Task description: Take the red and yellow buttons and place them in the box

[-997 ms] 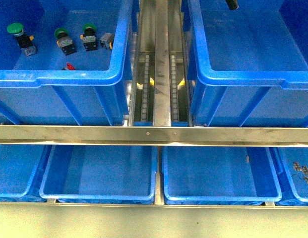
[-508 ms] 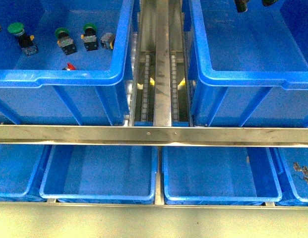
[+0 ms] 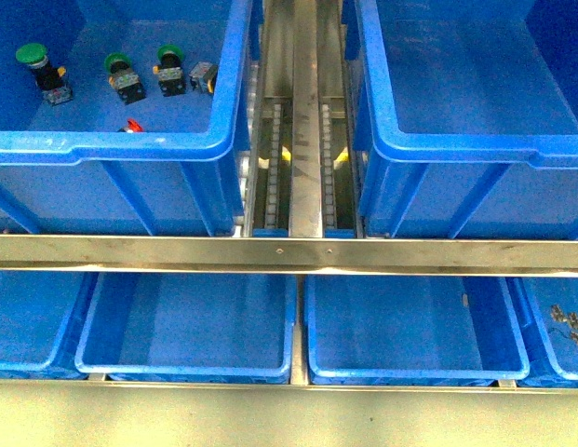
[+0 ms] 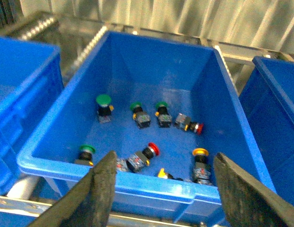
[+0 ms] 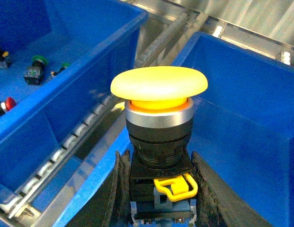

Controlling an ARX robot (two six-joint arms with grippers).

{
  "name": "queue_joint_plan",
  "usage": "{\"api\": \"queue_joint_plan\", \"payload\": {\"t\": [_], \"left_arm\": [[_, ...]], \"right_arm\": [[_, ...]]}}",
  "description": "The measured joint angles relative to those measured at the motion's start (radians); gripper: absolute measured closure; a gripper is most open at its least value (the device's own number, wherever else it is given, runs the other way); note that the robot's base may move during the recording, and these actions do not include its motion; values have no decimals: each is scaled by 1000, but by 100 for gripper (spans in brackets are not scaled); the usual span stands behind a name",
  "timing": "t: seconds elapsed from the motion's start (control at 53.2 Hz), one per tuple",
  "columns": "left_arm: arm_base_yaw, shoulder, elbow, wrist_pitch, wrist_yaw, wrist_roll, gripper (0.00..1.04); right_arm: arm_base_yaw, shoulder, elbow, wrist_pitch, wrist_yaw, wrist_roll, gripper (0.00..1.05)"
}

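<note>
Right tool (image 5: 158, 189) clamped on a yellow button (image 5: 158, 87); left tool (image 4: 163, 189) spread wide, holding nothing.

Right tool's fingers (image 5: 119, 189) press both sides of the button's black body, yellow cap upward, a yellow clip at its base; it sits above the edge of the right blue box (image 5: 260, 123). Left tool hangs over the left blue crate (image 4: 151, 61), which holds green-capped buttons (image 4: 103, 100), a red button (image 4: 153, 150), another red button (image 4: 199, 128) and a yellow-capped button (image 4: 200, 152) on the floor. Front view shows neither tool; the roller track (image 3: 302, 158) runs between the crates, shallow blue trays (image 3: 186, 326) below the steel rail (image 3: 289, 253). No readable writing or labels anywhere.
</note>
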Motion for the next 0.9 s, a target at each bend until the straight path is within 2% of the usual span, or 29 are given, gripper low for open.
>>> {"api": "queue_joint_plan", "payload": {"t": [0.113, 0.263, 0.395, 0.47, 0.602, 0.696, 0.903], "left_arm": [[45, -50, -35, -31, 22, 34, 79], [50, -124, -69, -73, 23, 44, 102], [50, -200, -89, -123, 26, 50, 102], [50, -245, -102, -159, 27, 50, 102], [50, -279, -129, -145, 31, 53, 102], [50, -334, -129, -198, 29, 53, 102], [50, -446, -129, -305, 30, 53, 102]], "right_arm": [[27, -31, -12, -19, 41, 48, 78], [74, -82, -45, -40, 100, 100, 78], [134, -117, -74, -70, 205, 141, 78], [209, -126, -82, -71, 283, 170, 78], [305, -126, -81, -72, 353, 188, 78], [384, -126, -79, -80, 401, 203, 78], [399, -136, -76, -106, 456, 210, 78]]}}
